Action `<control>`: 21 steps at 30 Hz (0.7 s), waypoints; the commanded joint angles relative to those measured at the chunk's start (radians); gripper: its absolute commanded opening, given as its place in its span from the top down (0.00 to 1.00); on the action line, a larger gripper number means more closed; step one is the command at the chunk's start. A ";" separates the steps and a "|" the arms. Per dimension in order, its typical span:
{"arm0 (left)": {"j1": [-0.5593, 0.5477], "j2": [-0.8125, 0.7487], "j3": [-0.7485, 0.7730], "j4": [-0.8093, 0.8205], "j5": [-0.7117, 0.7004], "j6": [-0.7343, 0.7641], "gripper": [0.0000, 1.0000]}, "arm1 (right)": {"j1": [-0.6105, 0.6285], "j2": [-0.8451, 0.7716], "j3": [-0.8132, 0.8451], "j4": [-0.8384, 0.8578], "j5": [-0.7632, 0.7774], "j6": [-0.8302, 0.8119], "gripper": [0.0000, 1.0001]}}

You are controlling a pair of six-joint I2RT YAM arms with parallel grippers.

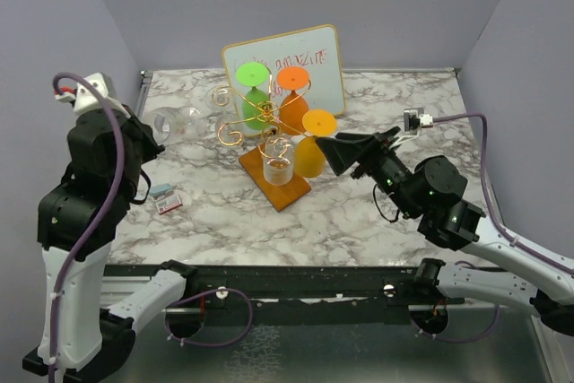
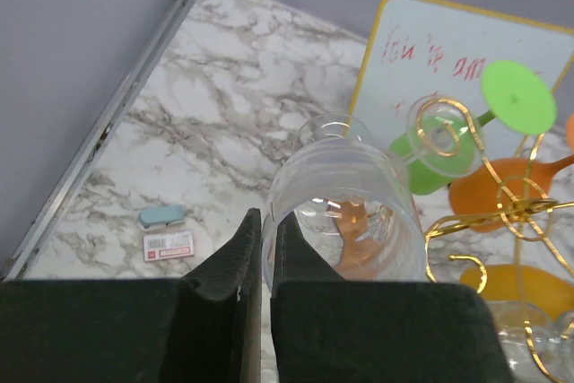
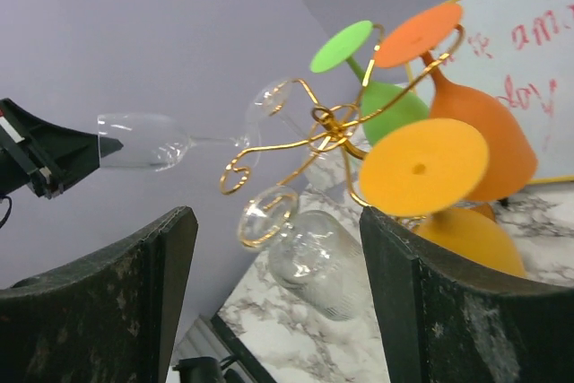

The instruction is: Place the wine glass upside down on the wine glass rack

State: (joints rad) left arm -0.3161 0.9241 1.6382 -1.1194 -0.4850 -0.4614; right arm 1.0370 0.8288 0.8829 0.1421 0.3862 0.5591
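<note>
My left gripper (image 1: 154, 134) is shut on the rim of a clear wine glass (image 1: 179, 120) and holds it on its side, in the air, left of the gold wire rack (image 1: 262, 114). The glass's foot points at the rack's left spiral arm. In the left wrist view the fingers (image 2: 242, 257) pinch the bowl wall of the glass (image 2: 350, 208). Green (image 1: 255, 87), orange (image 1: 293, 100) and yellow (image 1: 312, 145) glasses and a clear ribbed glass (image 1: 277, 166) hang upside down on the rack. My right gripper (image 1: 345, 154) is open and empty, just right of the yellow glass.
A framed whiteboard (image 1: 316, 56) stands behind the rack. The rack's wooden base (image 1: 285, 190) lies on the marble table. A small blue eraser and a labelled card (image 1: 166, 199) lie near the left arm. Purple walls close in the left, the back and the right.
</note>
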 commanded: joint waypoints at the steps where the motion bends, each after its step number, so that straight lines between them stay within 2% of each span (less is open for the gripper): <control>1: 0.003 0.020 0.172 -0.011 0.005 0.040 1.00 | 0.003 0.066 0.097 -0.052 -0.118 0.052 0.21; 10: -0.001 0.067 0.396 0.030 0.140 0.007 1.00 | 0.003 0.176 0.217 0.010 -0.168 0.113 0.21; 15: -0.005 0.075 0.398 0.117 0.333 -0.033 1.00 | 0.003 0.201 0.221 0.079 -0.155 0.201 0.21; 21: -0.005 0.110 0.333 0.308 0.533 -0.081 1.00 | 0.003 0.193 0.191 0.161 -0.089 0.344 0.22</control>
State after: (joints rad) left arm -0.3164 0.9916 1.9923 -1.0050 -0.1570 -0.4915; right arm 1.0370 1.0332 1.0798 0.2138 0.2497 0.7853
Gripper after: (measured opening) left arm 0.027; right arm 0.784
